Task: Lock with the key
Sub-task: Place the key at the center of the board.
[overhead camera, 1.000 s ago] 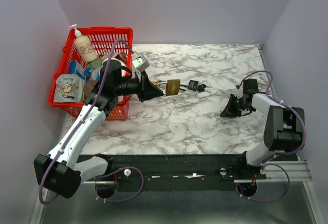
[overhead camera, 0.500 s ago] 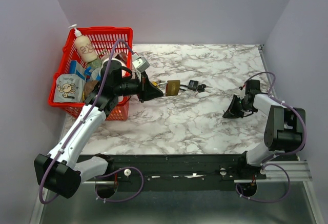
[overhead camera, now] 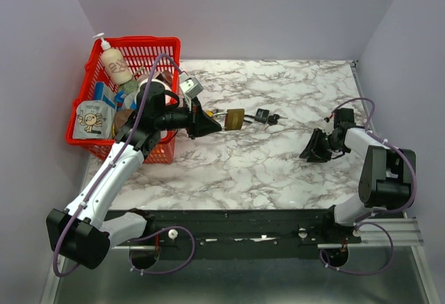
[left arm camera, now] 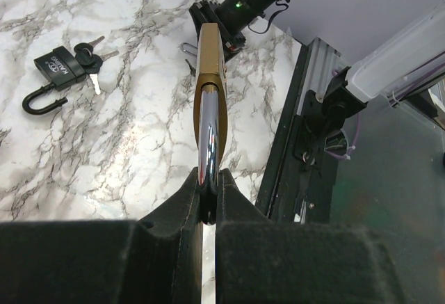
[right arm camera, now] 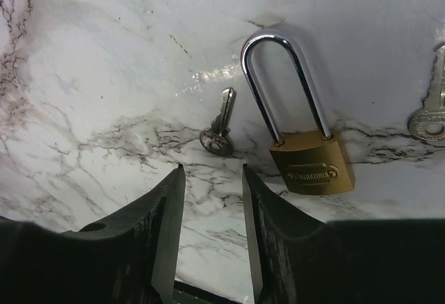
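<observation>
just beyond the spread right end effector (right arm camera: pixel 212 170) lies the key (right arm camera: pixel 217 133) (brass padlock (right arm camera: pixel 311 161) beside it).

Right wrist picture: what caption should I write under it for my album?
Open gripper hovers over a small key beside a brass padlock on the marble table.

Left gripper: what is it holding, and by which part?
The left gripper holds the brass padlock by its steel shackle, at the end away from the body.
</observation>
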Controlling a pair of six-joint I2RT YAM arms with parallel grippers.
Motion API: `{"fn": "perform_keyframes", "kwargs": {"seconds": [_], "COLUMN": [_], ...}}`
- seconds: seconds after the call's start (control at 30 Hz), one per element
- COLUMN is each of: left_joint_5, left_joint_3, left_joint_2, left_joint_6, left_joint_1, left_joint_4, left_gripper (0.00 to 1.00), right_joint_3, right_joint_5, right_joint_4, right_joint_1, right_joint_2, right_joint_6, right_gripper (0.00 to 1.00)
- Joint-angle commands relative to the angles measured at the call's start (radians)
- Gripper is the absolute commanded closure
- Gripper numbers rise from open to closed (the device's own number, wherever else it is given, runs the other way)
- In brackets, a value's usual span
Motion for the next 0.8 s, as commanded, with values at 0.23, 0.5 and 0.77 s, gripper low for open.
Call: {"fn": "perform_keyframes", "kwargs": {"seconds": [0.23, 0.5, 0.77], "left_joint_5": [0.051, 0.057, 0.065], "left_joint_3": [-0.027, -0.050, -0.017], "left_joint_2": [0.031, 0.072, 0.110], "left_joint_6": [-0.140, -0.279, -0.268], "left_joint_1": [-0.012, -0.053, -0.154], "left_joint_4": [0.085, 0.063, 0.026], "left_gripper": [1.00, 1.00, 1.00], "right_joint_3": [0.152, 0.271, 0.338], "right_joint_5": [-0.362, -0.236, -0.256], "right_joint_4": [-0.094, -0.088, -0.191], "right_joint_1": [0.141, 0.411, 0.637], "right_joint_2": [-0.253, -0.514, -0.568], "right_joint_6": [-0.228, -0.708, -0.965], "right_gripper": [0.00, 0.00, 0.00]}}
